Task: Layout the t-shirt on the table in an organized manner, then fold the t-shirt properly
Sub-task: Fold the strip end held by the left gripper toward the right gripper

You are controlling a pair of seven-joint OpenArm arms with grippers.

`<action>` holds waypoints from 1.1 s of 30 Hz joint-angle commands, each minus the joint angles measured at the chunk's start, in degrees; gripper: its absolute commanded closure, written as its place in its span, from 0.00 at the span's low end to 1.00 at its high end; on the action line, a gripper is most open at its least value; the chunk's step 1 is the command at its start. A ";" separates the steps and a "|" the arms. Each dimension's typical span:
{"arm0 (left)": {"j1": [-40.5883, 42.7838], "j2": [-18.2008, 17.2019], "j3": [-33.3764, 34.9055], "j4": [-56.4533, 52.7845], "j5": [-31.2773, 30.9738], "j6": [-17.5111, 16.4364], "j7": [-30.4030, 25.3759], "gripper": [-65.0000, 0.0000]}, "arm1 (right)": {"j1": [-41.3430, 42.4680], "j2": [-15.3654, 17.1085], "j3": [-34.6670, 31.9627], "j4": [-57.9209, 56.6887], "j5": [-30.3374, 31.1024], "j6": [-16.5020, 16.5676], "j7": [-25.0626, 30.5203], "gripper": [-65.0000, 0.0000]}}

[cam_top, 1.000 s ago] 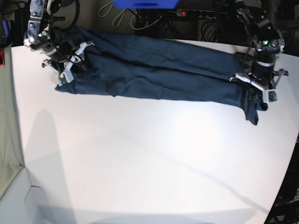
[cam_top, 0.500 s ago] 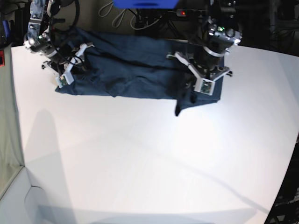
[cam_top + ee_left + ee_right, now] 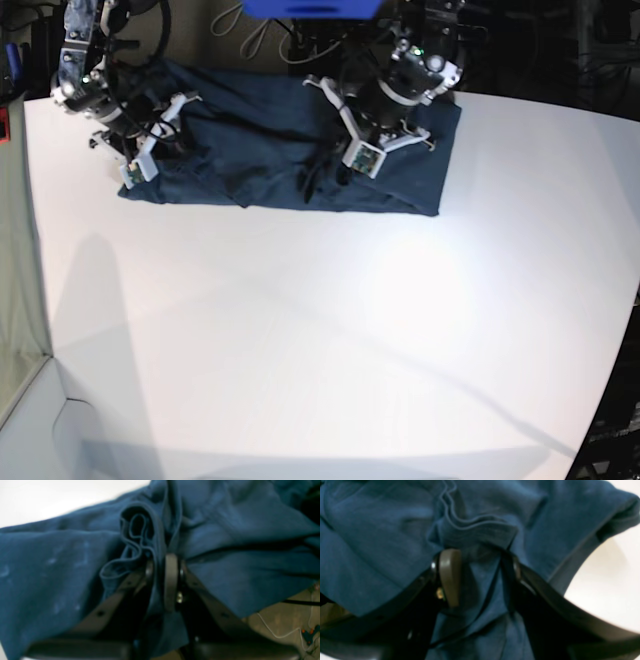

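On the white table [image 3: 330,350] we found the navy t-shirt [image 3: 270,170] lying along the far edge, doubled over on itself, its right-hand end folded back toward the middle. Our left gripper [image 3: 335,165] hung over the shirt's centre, its fingers [image 3: 171,580] drawn almost together and pinching a bunched ridge of cloth, hems curling just above them in the left wrist view. Our right gripper [image 3: 150,135] sat at the shirt's other end, near the table's left corner; its fingers [image 3: 448,577] stood moderately apart with the fabric lying loose beneath and around them. Cables [image 3: 260,30] trailed behind the table.
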 commanded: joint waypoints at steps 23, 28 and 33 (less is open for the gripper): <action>-4.68 3.19 0.43 -0.34 -0.37 -0.09 -0.74 1.00 | 0.30 0.40 0.07 0.69 0.28 -0.12 0.42 0.58; -4.68 2.04 0.52 -0.43 -0.81 -0.36 -0.65 0.99 | 0.91 0.40 0.07 0.69 0.28 -0.12 0.42 0.58; -4.60 2.04 0.52 -0.43 -0.89 -0.27 -0.65 0.86 | 1.35 0.40 0.07 0.69 0.28 -0.12 0.42 0.58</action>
